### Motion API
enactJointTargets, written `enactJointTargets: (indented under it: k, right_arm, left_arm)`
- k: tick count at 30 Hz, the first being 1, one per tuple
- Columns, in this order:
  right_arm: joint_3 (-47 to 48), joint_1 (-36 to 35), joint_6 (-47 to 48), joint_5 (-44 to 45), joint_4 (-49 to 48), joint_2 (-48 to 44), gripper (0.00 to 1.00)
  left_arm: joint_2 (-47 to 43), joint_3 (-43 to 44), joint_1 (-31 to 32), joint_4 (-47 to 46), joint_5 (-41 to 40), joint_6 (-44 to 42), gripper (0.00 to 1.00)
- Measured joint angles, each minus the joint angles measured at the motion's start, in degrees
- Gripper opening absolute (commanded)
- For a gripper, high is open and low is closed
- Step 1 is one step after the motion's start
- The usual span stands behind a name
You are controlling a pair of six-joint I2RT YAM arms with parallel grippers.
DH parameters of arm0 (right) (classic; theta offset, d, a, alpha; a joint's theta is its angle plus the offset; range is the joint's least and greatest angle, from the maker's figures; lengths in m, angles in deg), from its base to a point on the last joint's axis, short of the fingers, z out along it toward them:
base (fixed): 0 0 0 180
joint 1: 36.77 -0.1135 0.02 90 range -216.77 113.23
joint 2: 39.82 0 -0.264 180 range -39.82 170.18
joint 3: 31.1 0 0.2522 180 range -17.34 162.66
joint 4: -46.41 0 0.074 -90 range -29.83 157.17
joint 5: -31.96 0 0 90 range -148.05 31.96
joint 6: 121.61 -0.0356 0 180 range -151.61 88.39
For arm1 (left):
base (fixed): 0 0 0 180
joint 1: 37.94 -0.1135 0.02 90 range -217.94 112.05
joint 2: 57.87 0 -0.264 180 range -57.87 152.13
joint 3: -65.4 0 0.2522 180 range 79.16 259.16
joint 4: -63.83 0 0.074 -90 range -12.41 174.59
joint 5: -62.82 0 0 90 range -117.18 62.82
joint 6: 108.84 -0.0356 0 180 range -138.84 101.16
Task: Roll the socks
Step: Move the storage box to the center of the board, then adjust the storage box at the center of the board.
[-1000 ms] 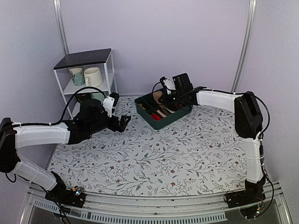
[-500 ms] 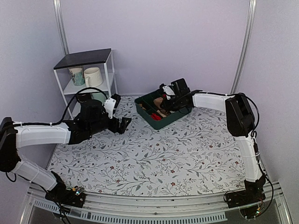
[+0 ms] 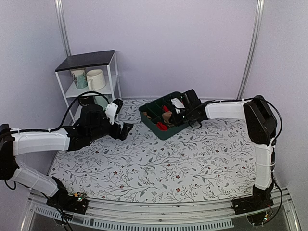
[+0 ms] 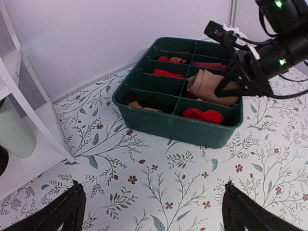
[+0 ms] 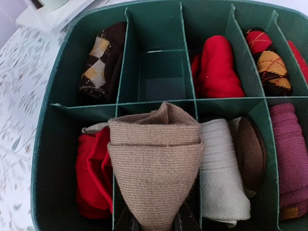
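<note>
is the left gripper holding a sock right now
No, the left gripper stands wide open above the floral tablecloth with nothing between its jaws.

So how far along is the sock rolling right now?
Rolling looks done: the tan socks are a compact bundle. In hand: the right gripper is shut on that bundle, holding it over the green bin, between a red pair and a cream pair. Left to do: set it into a slot and let go. The left gripper hangs open and empty.

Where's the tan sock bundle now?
Right wrist view: tan sock bundle pinched in the right hand over the green bin, between a red roll and a cream roll.
</note>
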Motion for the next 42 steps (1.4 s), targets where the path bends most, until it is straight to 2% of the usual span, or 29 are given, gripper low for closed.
enactJointTargets:
  k: [12, 18, 23, 29, 36, 42]
  right_arm:
    - [-23.0, -7.6, -10.5, -0.3, 0.3, -18.1, 0.00]
    - [-28.3, -8.7, -13.4, 0.3, 0.2, -23.9, 0.00]
    - [-27.9, -8.7, -12.7, 1.7, 0.0, -26.7, 0.00]
    - [-22.5, -8.7, -10.4, 1.5, -3.2, -26.8, 0.01]
    - [-13.6, -8.7, -7.9, -0.5, -8.4, -17.5, 0.00]
    - [-12.2, -8.7, -8.0, -2.4, -9.6, -11.1, 0.01]
  left_arm:
    - [-0.5, -0.3, -0.1, 2.3, -0.2, -1.5, 0.99]
    - [0.9, -0.1, -0.1, 2.7, -0.1, -1.4, 0.99]
    - [2.8, 1.6, -0.1, 3.3, 0.0, -1.4, 0.99]
    - [3.0, 2.0, -0.1, 3.4, 0.2, -1.2, 1.00]
    - [2.7, 1.9, -0.1, 3.7, 0.8, -1.2, 0.99]
    - [0.1, 0.6, -0.1, 3.6, 1.0, -1.2, 0.99]
